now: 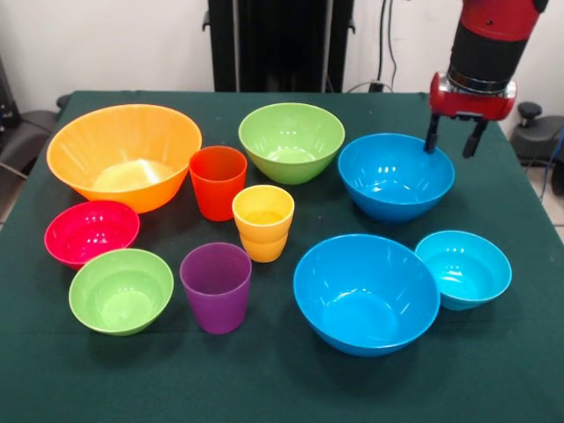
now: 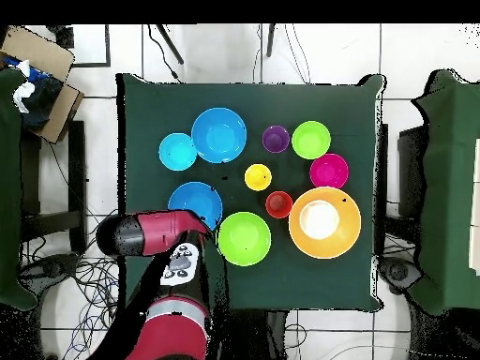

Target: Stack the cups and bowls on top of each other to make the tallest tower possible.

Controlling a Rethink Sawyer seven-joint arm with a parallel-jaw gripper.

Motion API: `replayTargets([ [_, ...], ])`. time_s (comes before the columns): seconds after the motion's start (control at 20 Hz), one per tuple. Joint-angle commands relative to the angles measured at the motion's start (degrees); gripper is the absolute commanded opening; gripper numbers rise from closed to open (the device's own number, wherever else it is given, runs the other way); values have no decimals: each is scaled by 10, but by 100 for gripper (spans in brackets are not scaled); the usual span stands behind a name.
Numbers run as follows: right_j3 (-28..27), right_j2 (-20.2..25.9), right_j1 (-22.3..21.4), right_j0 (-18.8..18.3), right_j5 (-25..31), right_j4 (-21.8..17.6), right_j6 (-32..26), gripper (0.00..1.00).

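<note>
**Front view: tool spread over far blue bowl rim, nothing stacked yet**

Front view has the tool [image 1: 452, 139] hanging from the red and black arm [image 1: 486, 44], two dark fingers [image 1: 432, 134] spread apart and holding nothing. One finger sits at the rim of the far large blue bowl [image 1: 396, 176], the other just outside it, so the rim lies roughly between them. Touching or just above the rim: cannot tell.

Key relation: that bowl is directly under the tool, its wall running across the finger gap. My read is a rim pinch on this bowl comes next, needing only a short drop.

Outward from there:
- small light-blue bowl [image 1: 463, 268] and second large blue bowl [image 1: 366, 293], both nearer the camera, just beside each other
- medium green bowl [image 1: 292, 141] beside the target bowl, apart from it
- yellow cup [image 1: 263, 222], orange-red cup [image 1: 218, 181], purple cup [image 1: 217, 286] clustered mid-bench, all upright
- huge orange-yellow bowl [image 1: 123, 155], pink-red bowl [image 1: 91, 232], small green bowl [image 1: 121, 290] at the opposite side

All ten pieces stand singly, mouths up, on the green bench [image 1: 282, 388]. No tower exists; task looks at its start.

Overhead view agrees: arm over the blue bowl [image 2: 195, 205] nearest the robot's base, tool hidden under the arm there.

Risk: rim grip on glossy plastic may slip or tilt the bowl.
</note>
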Motion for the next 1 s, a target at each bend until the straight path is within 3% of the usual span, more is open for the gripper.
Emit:
replayTargets([
  [0.05, -50, 34, 38, -6, -4, 9, 67, 100],
  [0.35, -64, 54, 81, -32, -38, 2, 52, 100],
  [1.0, -76, 20, 84, -6, -28, -3, 70, 100],
])
